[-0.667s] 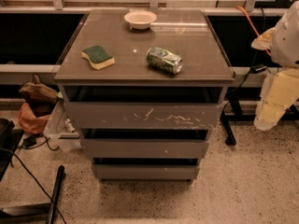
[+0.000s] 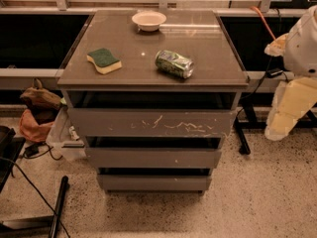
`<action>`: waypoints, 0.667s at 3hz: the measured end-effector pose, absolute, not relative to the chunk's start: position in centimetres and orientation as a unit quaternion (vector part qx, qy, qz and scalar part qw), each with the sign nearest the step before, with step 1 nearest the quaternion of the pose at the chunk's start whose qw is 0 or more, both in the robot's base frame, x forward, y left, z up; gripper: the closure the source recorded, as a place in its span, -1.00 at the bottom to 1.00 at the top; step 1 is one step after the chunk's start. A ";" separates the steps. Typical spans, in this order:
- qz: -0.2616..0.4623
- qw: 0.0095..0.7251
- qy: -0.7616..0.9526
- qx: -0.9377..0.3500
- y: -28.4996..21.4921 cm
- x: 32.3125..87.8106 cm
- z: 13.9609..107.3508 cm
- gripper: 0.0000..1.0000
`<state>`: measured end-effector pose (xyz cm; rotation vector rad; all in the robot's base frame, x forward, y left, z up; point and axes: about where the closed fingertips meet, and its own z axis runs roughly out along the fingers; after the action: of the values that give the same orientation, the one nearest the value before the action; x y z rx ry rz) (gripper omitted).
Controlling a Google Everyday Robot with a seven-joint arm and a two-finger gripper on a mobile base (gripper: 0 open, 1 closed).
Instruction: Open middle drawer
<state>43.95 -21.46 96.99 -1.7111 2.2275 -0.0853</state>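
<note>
The middle drawer [image 2: 153,157] is a plain grey-brown front with a few tiny white specks, shut, below the taller scratched top front [image 2: 151,123] and above the narrower bottom front [image 2: 154,182]. My gripper [image 2: 285,110] hangs at the right edge of the camera view, cream-coloured, to the right of the cabinet at about the height of the top front. It is well apart from the drawers and touches nothing.
On the cabinet top [image 2: 129,48] lie a green-and-yellow sponge [image 2: 103,60], a crushed green can [image 2: 174,64] on its side and a white bowl [image 2: 148,20]. Bags [image 2: 35,113] and a plastic bin [image 2: 64,138] stand left of the cabinet; cables and a black pole [image 2: 58,207] lie on the floor.
The arm at the right edge has shifted slightly; the drawers and the things on top have not moved.
</note>
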 end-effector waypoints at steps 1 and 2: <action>0.018 0.179 0.787 -0.590 -19.6 44.5 90.3 -1.00; 0.060 0.195 0.786 -0.583 -17.3 46.8 83.1 -1.00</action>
<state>46.84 -17.30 83.10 -1.6335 2.2038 0.1689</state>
